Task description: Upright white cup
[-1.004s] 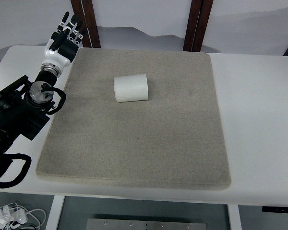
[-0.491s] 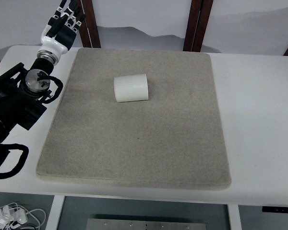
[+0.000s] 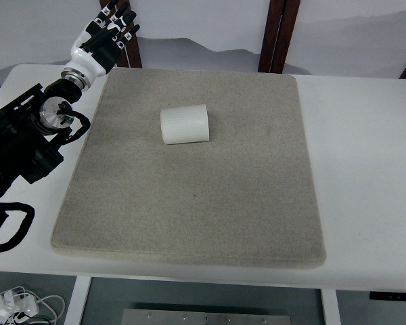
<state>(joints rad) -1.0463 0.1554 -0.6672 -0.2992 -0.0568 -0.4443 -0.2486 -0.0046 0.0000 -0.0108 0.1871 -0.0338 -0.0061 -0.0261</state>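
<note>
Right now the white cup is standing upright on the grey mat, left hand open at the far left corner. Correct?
Not quite. The head view shows the white cup lying on its side on the grey mat, not upright. The left hand is open at the far left corner.

I see the ribbed white paper cup [image 3: 185, 124] lying on its side on the grey felt mat [image 3: 196, 196], toward the mat's far left. The mat covers the middle of the white table [image 3: 365, 169]. My black-and-white left hand [image 3: 103, 42] sits beyond the mat's far-left corner, well apart from the cup.
</note>
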